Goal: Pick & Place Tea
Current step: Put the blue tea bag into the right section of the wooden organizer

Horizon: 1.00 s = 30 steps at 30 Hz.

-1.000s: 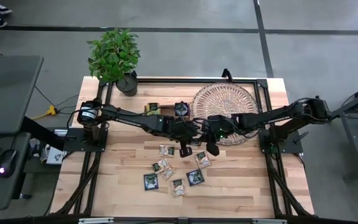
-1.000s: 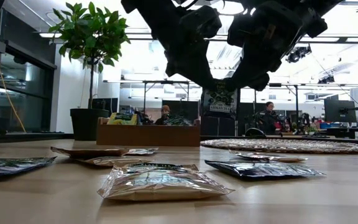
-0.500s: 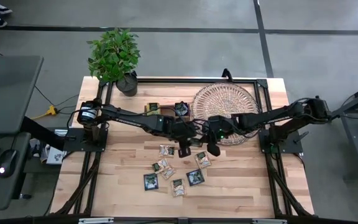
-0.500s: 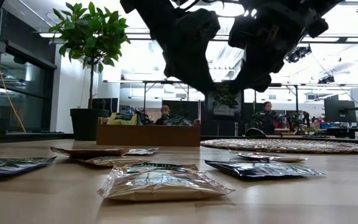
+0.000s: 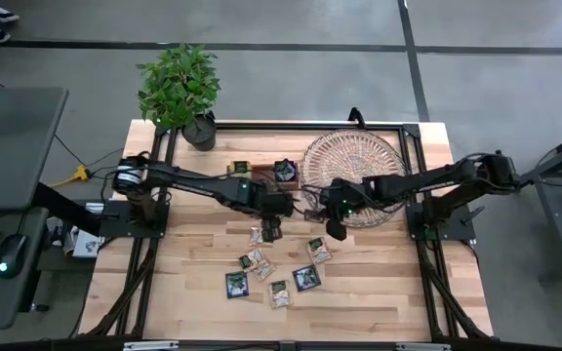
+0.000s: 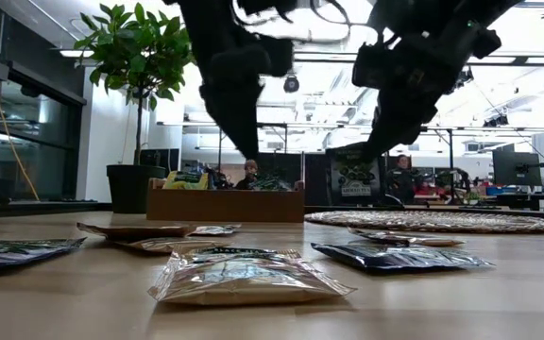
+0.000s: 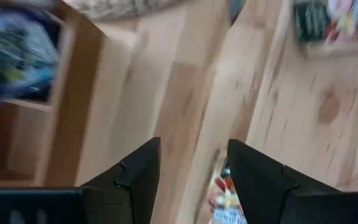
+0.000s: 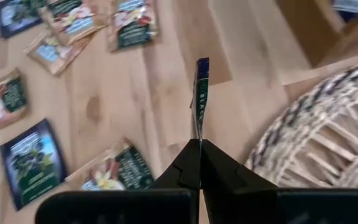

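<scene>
A dark tea sachet (image 6: 355,177) hangs in the air over the table's middle, with my right gripper (image 5: 336,231) shut on it. My left gripper (image 5: 271,229) stands open a little to its left, above a sachet (image 7: 225,200) lying on the table, and touches nothing. Several more tea sachets (image 5: 279,275), dark and beige, lie flat on the wood toward the near edge. At the back, the wooden box (image 5: 261,174) has sachets in it, and the round wicker tray (image 5: 354,161) lies to its right. My right gripper pinches the dark sachet's upper edge (image 8: 199,140) between its two fingers. The fingers (image 6: 378,142) slant down from the table's right side. The sachet hangs upright below them, clear of the table, and shows edge-on in the right wrist view.
A potted plant (image 5: 179,88) stands at the far left corner. The wicker tray's rim (image 8: 303,124) lies close behind my right gripper. Bare wood (image 5: 379,283) stretches along the near right.
My left gripper has opened and let go of the dark sachet, then drawn back toward the table's left edge and tipped. The sachet stays hanging in my right gripper, which has kept its place.
</scene>
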Motion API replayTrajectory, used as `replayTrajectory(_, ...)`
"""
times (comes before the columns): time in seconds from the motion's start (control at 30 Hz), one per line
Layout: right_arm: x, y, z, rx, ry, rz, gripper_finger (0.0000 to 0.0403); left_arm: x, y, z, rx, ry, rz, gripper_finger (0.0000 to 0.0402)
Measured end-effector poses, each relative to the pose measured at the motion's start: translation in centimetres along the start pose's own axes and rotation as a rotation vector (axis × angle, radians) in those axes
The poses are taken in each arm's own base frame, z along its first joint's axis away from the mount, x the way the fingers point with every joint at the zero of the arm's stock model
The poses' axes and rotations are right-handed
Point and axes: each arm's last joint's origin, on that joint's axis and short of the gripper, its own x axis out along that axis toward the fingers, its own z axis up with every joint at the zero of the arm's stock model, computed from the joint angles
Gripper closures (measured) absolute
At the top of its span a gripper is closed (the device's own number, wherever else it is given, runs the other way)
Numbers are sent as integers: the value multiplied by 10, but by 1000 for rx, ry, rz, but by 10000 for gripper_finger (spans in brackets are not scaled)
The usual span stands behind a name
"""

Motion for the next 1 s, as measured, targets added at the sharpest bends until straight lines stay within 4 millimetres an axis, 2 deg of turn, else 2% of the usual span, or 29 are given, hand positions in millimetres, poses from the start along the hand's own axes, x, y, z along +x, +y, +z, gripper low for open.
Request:
replayTrajectory(0.13,0,-6,2,17,-7,-11,403,-9,11,-28,-51,17,46,218)
replayTrajectory(0.2,0,-8,3,14,-15,-7,403,-17,15,-34,-118,-78,17,218)
replayTrajectory(0.27,-1,-10,6,3,-38,9,403,-25,21,-50,-164,-98,1,218)
replayTrajectory(0.4,-1,-20,15,-14,-72,8,403,-22,27,-75,-298,-153,-39,218)
replayTrajectory(0.5,-4,-29,27,-32,-92,1,403,-20,31,-90,-387,-207,-73,218)
replayTrajectory(0.7,-9,-49,67,-96,-119,-32,403,-12,35,-115,-502,-257,-130,218)
replayTrajectory(1.0,17,-78,117,-196,8,-71,403,-22,41,-135,-547,-321,-139,218)
